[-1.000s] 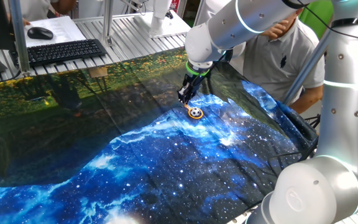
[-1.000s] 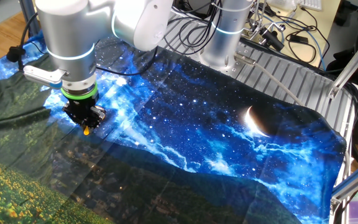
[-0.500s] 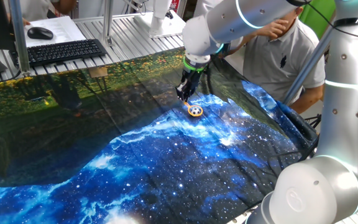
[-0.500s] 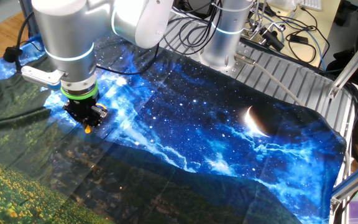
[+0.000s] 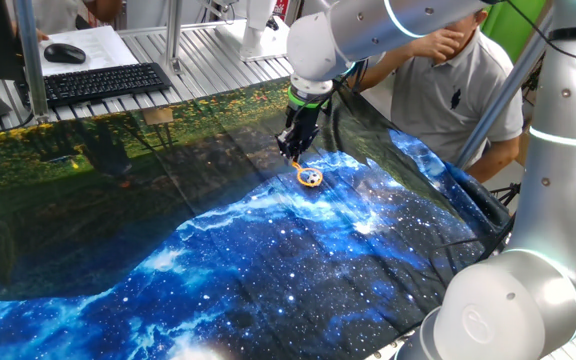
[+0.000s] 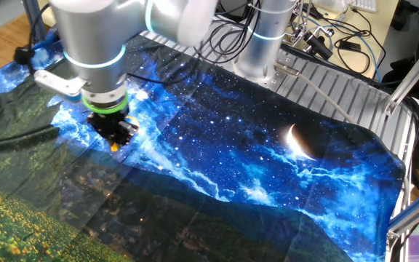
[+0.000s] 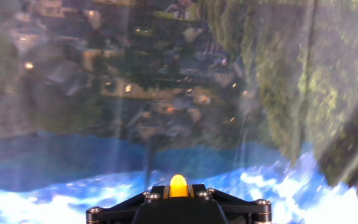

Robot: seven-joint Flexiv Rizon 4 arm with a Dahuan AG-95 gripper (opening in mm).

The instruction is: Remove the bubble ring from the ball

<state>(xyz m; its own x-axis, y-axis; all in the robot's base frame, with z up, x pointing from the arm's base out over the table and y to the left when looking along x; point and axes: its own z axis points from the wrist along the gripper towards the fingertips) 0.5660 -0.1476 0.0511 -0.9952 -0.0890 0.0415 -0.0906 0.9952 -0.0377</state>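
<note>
A glossy silver-white arm [image 5: 368, 35] with glowing cyan joint rings, a green wrist band [image 6: 106, 107] and black, screw-studded jaws.

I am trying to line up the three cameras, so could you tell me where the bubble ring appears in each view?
One fixed view: the bubble ring hangs below the gripper, upper centre.
The other fixed view: orange tip under the gripper, left.
Hand view: yellow handle end, bottom centre.
Shared landmark: the gripper.

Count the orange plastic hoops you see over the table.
1: the thin orange plastic hoop hangs in the air above the blue starry cloth, its handle pinched by the claw. None seems hidden.
</note>
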